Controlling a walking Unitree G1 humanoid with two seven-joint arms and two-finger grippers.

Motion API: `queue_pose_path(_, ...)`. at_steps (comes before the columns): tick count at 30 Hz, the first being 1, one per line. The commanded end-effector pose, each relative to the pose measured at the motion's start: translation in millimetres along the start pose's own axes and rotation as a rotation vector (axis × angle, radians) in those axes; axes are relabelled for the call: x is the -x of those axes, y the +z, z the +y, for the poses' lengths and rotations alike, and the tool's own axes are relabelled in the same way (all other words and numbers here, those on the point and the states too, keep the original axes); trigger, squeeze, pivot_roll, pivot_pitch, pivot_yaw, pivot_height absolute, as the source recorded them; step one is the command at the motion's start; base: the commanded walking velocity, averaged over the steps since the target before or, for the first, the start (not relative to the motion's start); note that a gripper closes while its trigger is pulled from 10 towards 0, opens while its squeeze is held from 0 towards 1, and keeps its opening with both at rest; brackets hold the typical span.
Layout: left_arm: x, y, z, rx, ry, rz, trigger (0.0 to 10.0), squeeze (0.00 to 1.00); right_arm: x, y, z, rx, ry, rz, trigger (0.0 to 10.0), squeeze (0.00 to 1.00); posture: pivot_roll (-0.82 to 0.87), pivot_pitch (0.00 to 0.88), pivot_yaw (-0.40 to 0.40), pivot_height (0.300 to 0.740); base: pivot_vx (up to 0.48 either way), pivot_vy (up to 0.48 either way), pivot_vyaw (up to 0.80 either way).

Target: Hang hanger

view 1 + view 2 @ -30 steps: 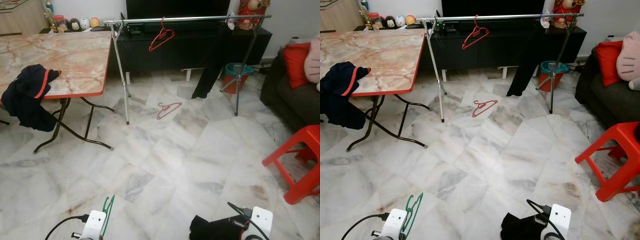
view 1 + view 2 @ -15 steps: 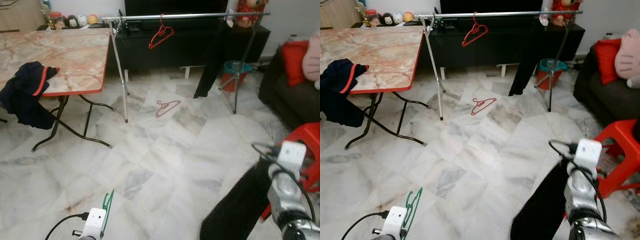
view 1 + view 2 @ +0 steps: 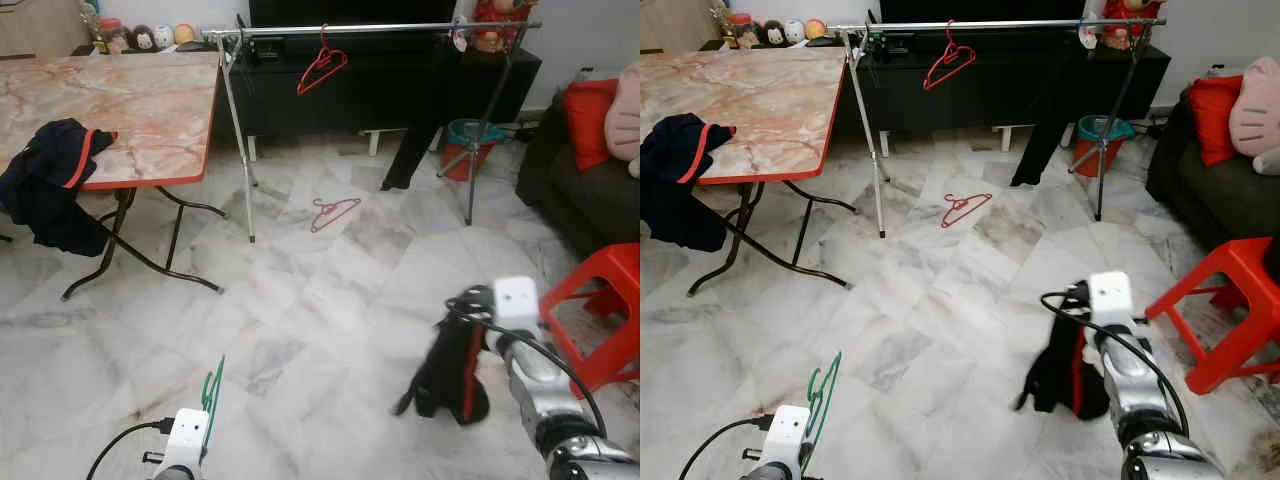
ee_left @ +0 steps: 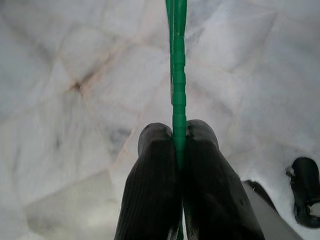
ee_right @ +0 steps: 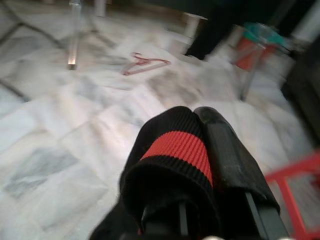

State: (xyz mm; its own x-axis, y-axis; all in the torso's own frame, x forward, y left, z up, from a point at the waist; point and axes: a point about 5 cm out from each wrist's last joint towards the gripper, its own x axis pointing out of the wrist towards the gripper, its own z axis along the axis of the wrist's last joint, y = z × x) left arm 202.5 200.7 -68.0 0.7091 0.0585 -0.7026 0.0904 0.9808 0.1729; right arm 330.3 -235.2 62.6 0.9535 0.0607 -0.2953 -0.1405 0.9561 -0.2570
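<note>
Three hangers: we count one green plastic hanger (image 4: 178, 85), two red (image 3: 322, 68) (image 3: 334, 211).
Left gripper (image 4: 176, 150): jaws clamped on green hanger.
Right gripper (image 5: 200, 150): jaws gripping black red-striped garment (image 3: 447, 370).

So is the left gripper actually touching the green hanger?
Touching. The left wrist view shows the left gripper shut on the green hanger, both fingers pressing its bar.
</note>
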Motion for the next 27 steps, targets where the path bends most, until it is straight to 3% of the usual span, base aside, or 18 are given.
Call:
queue_pose_path(1,-8.9,47,19.3,-0.133,-0.093,-0.111,10.0,0.0,-15.8,31,14.7,0.05,0.1,-0.013,10.0,0.0,-0.13,0.0,-0.03,0.74,0.0,0.0,0.0)
queue_pose_path(3,-8.9,126,56.0,-0.212,-0.153,-0.252,10.0,0.0,-21.6,38,27.7,0.061,0.161,0.011,10.0,0.0,-0.13,0.0,-0.032,0.74,0.0,0.0,0.0)
queue_pose_path(5,-7.8,131,56.3,-0.241,-0.176,-0.266,10.0,0.0,-22.5,38,31.2,0.069,0.181,0.021,10.0,0.0,-0.12,0.0,-0.034,0.74,0.0,0.0,0.0)
queue_pose_path(6,-5.7,137,53.9,-0.282,-0.26,-0.266,10.0,0.0,-23.8,36,40.7,0.136,0.221,0.056,10.0,0.0,-0.12,0.0,-0.038,0.74,0.0,0.0,0.0)
queue_pose_path(7,-5.7,137,53.9,-0.282,-0.26,-0.266,10.0,0.0,-23.8,36,40.7,0.136,0.221,0.056,10.0,0.0,-0.12,0.0,-0.038,0.74,0.0,0.0,0.0)
queue_pose_path(11,3.5,151,43.9,-0.351,-0.482,-0.287,10.0,0.0,-25.8,30,55.7,0.283,0.263,0.153,10.0,0.0,-0.11,0.0,-0.047,0.74,0.0,0.0,0.0)
queue_pose_path(14,16.1,167,36.5,-0.388,-0.63,-0.309,10.0,0.0,-31.2,45,54.8,0.245,0.21,0.133,10.0,0.0,-0.11,0.0,-0.049,0.74,0.0,0.0,0.0)
queue_pose_path(16,18.5,170,35.3,-0.394,-0.652,-0.31,10.0,0.0,-32.1,47,55.5,0.249,0.206,0.128,10.0,0.0,-0.11,0.0,-0.049,0.74,0.0,0.0,0.0)
queue_pose_path(19,29.0,175,33.3,-0.484,-0.705,-0.283,10.0,0.0,-35.8,57,63.7,0.256,0.204,0.111,10.0,0.0,-0.1,0.0,-0.049,0.74,0.0,0.0,0.0)
queue_pose_path(24,46.1,177,29.2,-0.511,-0.814,-0.272,10.0,0.0,-37.5,61,67.3,0.299,0.188,0.124,10.0,0.0,-0.1,0.0,-0.05,0.74,0.0,0.0,0.0)
queue_pose_path(27,62.3,168,35.3,-0.638,-0.835,-0.182,10.0,0.0,-38.9,65,66.9,0.309,0.165,0.114,10.0,0.0,-0.09,0.0,-0.054,0.74,0.0,0.0,0.0)
